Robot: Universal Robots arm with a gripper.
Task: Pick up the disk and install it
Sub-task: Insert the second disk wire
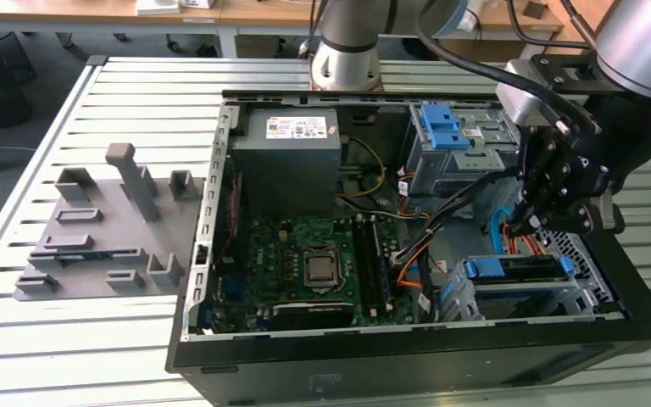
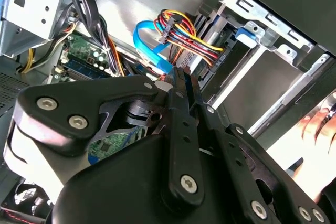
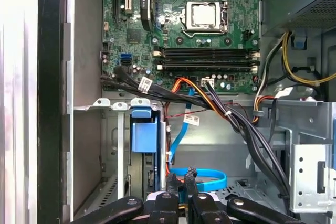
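Black linkage gripper (image 1: 525,225) hangs inside the open black computer case (image 1: 416,360), its fingers (image 3: 181,184) nearly pressed together and most likely holding something thin, beside a blue flat cable (image 3: 202,174). The first wrist view shows the green motherboard (image 3: 173,30). The exterior view shows the disk (image 1: 514,269), silver-grey in a blue carrier with a blue end handle, seated in the metal bay just below the gripper.
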